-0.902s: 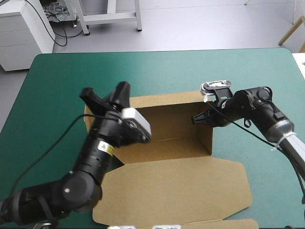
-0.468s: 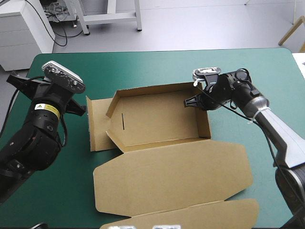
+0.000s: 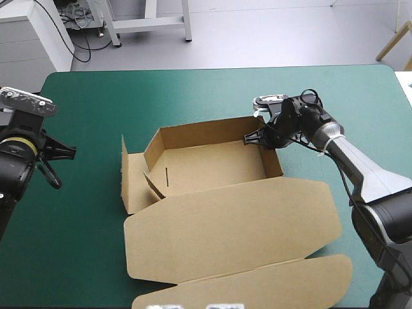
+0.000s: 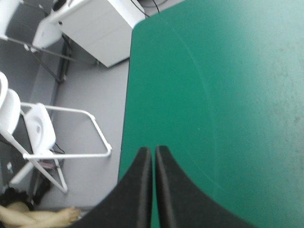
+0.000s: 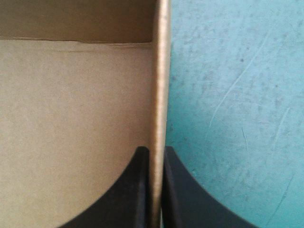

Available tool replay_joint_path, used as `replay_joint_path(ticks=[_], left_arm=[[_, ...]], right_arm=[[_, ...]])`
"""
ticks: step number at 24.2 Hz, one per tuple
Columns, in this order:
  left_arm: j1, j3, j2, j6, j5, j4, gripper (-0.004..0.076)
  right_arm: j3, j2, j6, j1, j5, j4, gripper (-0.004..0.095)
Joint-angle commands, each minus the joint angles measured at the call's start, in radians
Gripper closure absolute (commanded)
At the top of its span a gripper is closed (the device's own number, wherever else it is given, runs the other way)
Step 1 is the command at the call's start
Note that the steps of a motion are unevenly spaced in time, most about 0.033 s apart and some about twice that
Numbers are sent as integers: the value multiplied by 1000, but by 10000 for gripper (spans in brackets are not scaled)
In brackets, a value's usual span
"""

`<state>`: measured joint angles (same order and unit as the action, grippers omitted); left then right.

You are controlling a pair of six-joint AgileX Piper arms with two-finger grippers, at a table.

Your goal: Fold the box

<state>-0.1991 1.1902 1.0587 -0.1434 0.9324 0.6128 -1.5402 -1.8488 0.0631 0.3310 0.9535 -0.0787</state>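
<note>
high view: the box sits mid-table on the teal-green cover. it is an open tray with its far and right walls up, the lid flat toward the near edge, and the left end flap splayed outward, untucked. the right gripper is at the far right corner, on the wall's top edge. the left gripper hangs by the table's left edge, well apart from the box.

left wrist view: the left gripper has its black fingers pressed together on nothing, above the cover's edge — so nothing steadies the box's left end.

right wrist view: the right gripper pinches the right wall, all but closed, with board between the fingers, tray floor on one side and cover on the other.

the likely trouble: with only this one-corner hold, a push or pull could drag or swing the light tray across the cover instead of bending a crease. the thin edge pinch might also slip off or kink the wall — and the loose left flap could fall flat.
</note>
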Motion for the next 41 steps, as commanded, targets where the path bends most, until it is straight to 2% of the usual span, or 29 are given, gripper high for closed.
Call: replay_joint_path(ticks=[1,5,7,9,12,15,19,23,27,29,31,34,41], left_arm=[[133,28,-15,109,-60,-185,717],[264,28,-15,185,-66,-368,717],[310,28,-15,208,-64,-454,717],[339,28,-15,220,-59,-525,717],[354,28,-15,277,-48,-602,717],[354,28,-15,279,-43,-613,717],[354,28,9,279,-27,-605,717],[354,28,76,279,0,-605,717],[380,28,102,279,-16,-613,717],[418,28,113,279,-12,-628,717],[463,28,119,298,-12,-678,717],[490,28,124,351,-2,-749,717],[490,28,124,353,0,-774,717]], right_arm=[[-7,21,-29,6,87,-8,908],[-7,21,-31,6,98,0,894],[-8,21,-31,6,112,27,841],[-9,21,-31,6,133,65,737],[-30,21,-27,6,155,106,530],[-78,21,-27,6,162,119,413],[-240,25,-27,6,251,150,407],[-307,97,-8,6,251,165,407],[-305,207,-8,6,251,175,409],[-305,259,87,6,251,159,409],[-305,287,101,6,251,131,409],[-275,287,127,6,251,115,409],[-152,248,149,6,227,115,409]])
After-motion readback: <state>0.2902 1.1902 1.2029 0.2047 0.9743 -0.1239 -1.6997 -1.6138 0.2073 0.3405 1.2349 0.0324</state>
